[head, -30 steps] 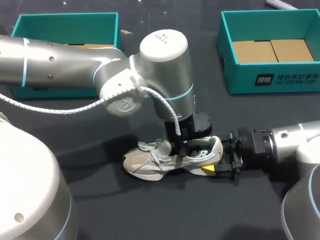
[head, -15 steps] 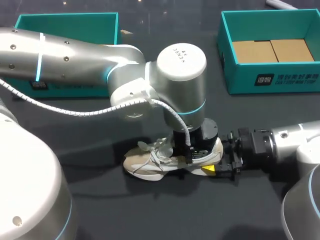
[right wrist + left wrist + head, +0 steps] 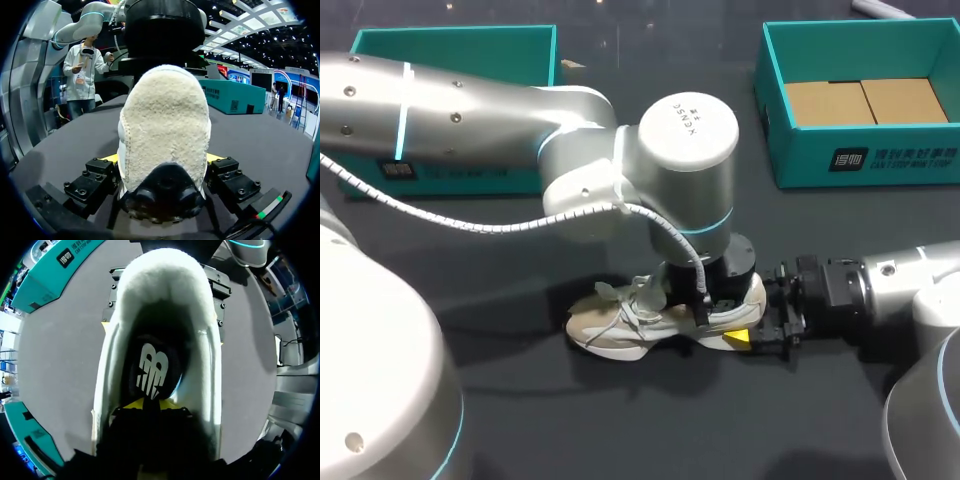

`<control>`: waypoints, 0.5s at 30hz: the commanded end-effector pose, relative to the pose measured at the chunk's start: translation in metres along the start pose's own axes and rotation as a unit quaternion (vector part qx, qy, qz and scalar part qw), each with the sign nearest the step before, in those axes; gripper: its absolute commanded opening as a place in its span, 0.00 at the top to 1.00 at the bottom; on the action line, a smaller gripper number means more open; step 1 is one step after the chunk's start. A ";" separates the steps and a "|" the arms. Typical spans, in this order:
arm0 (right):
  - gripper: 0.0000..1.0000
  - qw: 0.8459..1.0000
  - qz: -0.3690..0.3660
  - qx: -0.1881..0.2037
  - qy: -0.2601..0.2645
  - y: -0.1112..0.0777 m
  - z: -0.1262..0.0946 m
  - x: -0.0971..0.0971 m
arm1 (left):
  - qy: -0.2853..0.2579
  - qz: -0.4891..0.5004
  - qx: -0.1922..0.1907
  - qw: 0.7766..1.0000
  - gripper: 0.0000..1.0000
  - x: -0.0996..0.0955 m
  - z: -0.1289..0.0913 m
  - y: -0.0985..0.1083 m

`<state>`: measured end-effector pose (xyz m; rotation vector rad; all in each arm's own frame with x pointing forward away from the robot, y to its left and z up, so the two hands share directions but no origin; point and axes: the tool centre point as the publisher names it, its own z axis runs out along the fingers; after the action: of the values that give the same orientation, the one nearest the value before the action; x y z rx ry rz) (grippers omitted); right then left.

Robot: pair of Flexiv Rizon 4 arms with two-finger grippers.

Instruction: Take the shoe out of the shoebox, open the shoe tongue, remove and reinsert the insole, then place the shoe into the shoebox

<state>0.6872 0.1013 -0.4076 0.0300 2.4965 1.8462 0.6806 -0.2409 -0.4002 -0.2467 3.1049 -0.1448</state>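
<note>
**Desk:** What does the head view give you?

**Me:** The shoe is out of the shoebox. It stands on its sole on the table, well apart from the box. My left gripper is down in the shoe's opening, and my right gripper is at the heel.

**Desk:** And the left wrist?

**Me:** I'm looking straight down into the shoe. The insole lies flat in the heel, with the left gripper just over it. That gripper is closed.

**Desk:** Right wrist?

**Me:** The right gripper is clamped on the heel from both sides, bracing the shoe.

**Desk:** So where are we?

**Me:** The unboxing is done, and I judge we're on the insole work. Whether the insole has already been out and back, I can't say. The shoe has yet to go back into the box.
</note>
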 end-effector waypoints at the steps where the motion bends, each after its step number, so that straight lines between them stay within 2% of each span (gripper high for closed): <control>1: 1.00 1.000 0.000 0.002 0.000 0.001 0.000 0.002 | 0.031 -0.006 0.049 0.998 1.00 -0.008 -0.002 0.016; 7: 1.00 1.000 0.000 0.002 0.000 0.001 0.000 0.002 | 0.065 -0.023 0.114 0.991 1.00 -0.004 -0.020 0.026; 15: 1.00 1.000 0.000 0.002 0.000 0.001 0.000 0.002 | 0.114 -0.036 0.176 0.977 1.00 -0.009 -0.035 0.032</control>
<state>0.6868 0.1018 -0.4068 0.0287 2.4958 1.8471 0.6808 -0.2251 -0.3701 -0.3520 3.2279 -0.5541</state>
